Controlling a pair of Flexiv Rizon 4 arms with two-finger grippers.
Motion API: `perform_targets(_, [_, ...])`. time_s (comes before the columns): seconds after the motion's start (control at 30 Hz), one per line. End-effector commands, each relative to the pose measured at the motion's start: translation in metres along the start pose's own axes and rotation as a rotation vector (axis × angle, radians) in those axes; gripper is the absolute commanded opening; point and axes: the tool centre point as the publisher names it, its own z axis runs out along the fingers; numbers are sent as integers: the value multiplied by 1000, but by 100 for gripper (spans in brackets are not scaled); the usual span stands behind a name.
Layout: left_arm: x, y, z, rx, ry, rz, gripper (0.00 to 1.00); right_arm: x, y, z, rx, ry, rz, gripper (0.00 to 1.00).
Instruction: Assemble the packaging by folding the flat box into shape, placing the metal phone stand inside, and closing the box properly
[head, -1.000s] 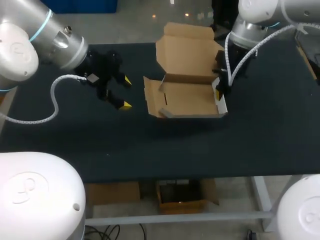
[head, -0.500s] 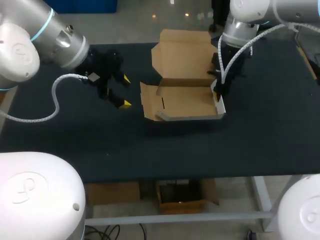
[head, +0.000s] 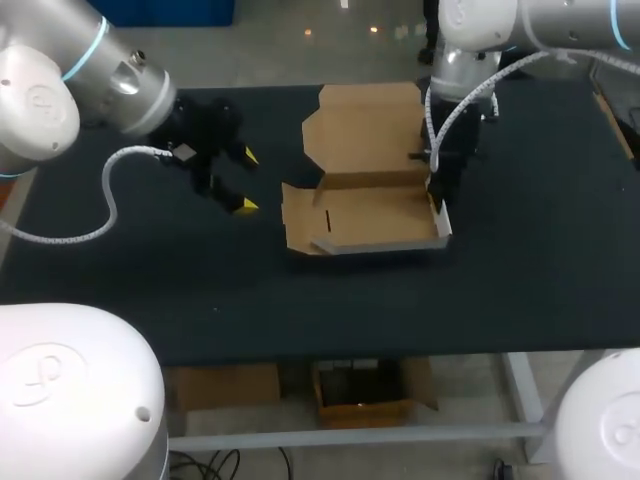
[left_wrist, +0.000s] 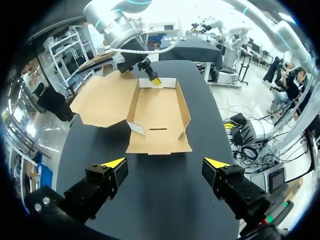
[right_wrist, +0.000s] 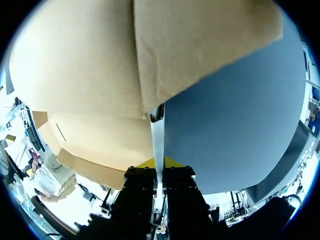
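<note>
Dragged nearer since a second ago, the cardboard box (head: 370, 215) lies on the counter (head: 500, 290), only partly folded, and one side is clamped by the right gripper (right_wrist: 159, 164). The left gripper (head: 249, 182) is held spread beside it. Farther back, the lid (head: 365, 125) is open. No phone stand is seen, and no writing can be read.

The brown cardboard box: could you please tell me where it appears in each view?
Head view: the brown cardboard box lies open at mid-table.
Left wrist view: the box sits ahead of the open left gripper.
Right wrist view: the box fills the view ahead of the right gripper.
Shared landmark: the box's side wall, pinched by the right gripper.
</note>
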Motion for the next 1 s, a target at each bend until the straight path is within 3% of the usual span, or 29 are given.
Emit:
perform_targets(0.03, [-8, 4, 5, -1, 8, -3, 100, 0, 0, 3, 18, -6, 13, 0])
perform_targets(0.6, [-13, 7, 16, -34, 37, 13, 100, 4, 10, 17, 95, -17, 71, 0])
perform_targets(1.0, [-13, 7, 16, -34, 37, 13, 100, 4, 10, 17, 95, -17, 71, 0])
